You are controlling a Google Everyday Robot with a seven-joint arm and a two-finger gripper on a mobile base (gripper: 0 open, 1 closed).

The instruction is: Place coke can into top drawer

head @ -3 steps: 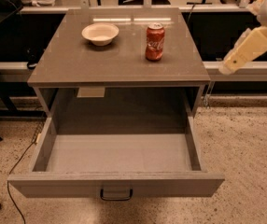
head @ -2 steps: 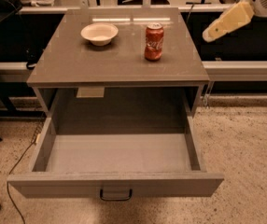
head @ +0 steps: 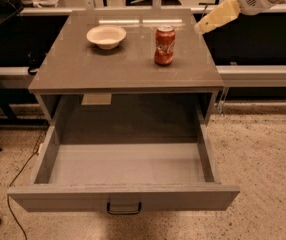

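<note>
Bowl, white, sits on the tabletop toward the back edge, left of centre. Top drawer below is pulled out well past the front edge, with a dark handle at the centre of its front panel. Coke can is upright on the tabletop, right of centre, nearer the front edge than the back, apart from the bowl, not in the drawer. Gripper is in the air just off the back right corner, outside the right edge, near the can but not touching it. Can't tell whether it's wide or narrow.
</note>
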